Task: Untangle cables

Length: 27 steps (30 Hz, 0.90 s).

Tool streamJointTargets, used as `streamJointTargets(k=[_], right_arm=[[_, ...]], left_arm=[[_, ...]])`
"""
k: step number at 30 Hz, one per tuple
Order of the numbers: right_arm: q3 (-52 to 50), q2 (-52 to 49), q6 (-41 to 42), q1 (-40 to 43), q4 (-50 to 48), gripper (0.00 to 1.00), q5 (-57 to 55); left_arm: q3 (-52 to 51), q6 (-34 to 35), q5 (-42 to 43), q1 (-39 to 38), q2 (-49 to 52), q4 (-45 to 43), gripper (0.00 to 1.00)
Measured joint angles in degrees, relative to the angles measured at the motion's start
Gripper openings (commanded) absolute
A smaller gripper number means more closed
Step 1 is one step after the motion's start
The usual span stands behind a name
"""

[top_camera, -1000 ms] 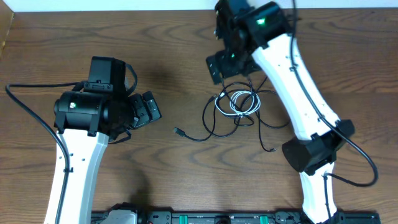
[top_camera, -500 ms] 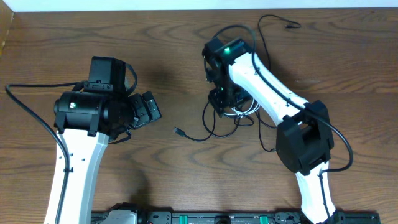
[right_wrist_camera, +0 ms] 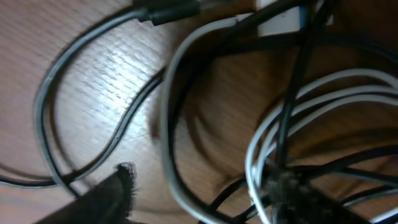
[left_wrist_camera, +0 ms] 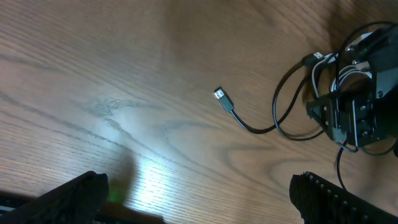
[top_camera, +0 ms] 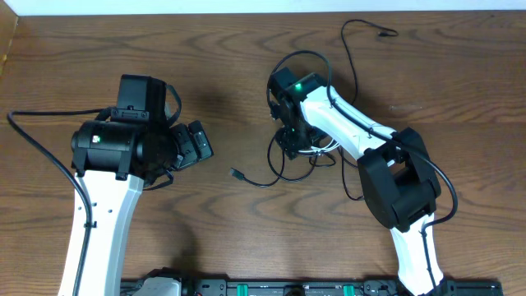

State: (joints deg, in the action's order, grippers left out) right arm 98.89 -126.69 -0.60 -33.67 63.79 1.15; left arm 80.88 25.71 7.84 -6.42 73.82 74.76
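The cables point(top_camera: 316, 152) lie in a tangle at mid-table, a short white cable point(top_camera: 322, 141) coiled among longer black ones. One black cable runs out left to a small plug point(top_camera: 237, 173). My right gripper point(top_camera: 294, 138) is down on the left side of the tangle. In the right wrist view its jaws point(right_wrist_camera: 199, 199) straddle a white strand point(right_wrist_camera: 166, 118) and black strands, with bare wood showing beside the left finger point(right_wrist_camera: 109, 199); it is open. My left gripper point(top_camera: 197, 144) hovers open to the left, with nothing in it. The left wrist view shows the plug point(left_wrist_camera: 221, 95) and the tangle point(left_wrist_camera: 339, 71).
A thin black wire point(top_camera: 362, 29) curls on the table behind the right arm. Another black cable end point(top_camera: 359, 197) trails to the front right of the tangle. The left arm's wire point(top_camera: 37, 140) loops at the far left.
The right arm has swung down from the back onto the tangle, and its jaws have narrowed around the strands. The left arm has not moved.
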Motion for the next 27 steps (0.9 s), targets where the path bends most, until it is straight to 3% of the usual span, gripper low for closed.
streamJointTargets(k=[9, 18, 27], right_arm=[[-0.2, 0.0, -0.4, 0.0, 0.2, 0.01, -2.4], [2.1, -0.1, 0.1, 0.0, 6.8, 0.01, -2.8], [28.4, -0.2, 2.9, -0.1, 20.7, 0.01, -1.0]], left_arm=[[0.0, 0.0, 0.0, 0.0, 0.0, 0.0, 0.98], [0.0, 0.0, 0.0, 0.0, 0.0, 0.0, 0.98], [0.0, 0.0, 0.0, 0.0, 0.0, 0.0, 0.98]])
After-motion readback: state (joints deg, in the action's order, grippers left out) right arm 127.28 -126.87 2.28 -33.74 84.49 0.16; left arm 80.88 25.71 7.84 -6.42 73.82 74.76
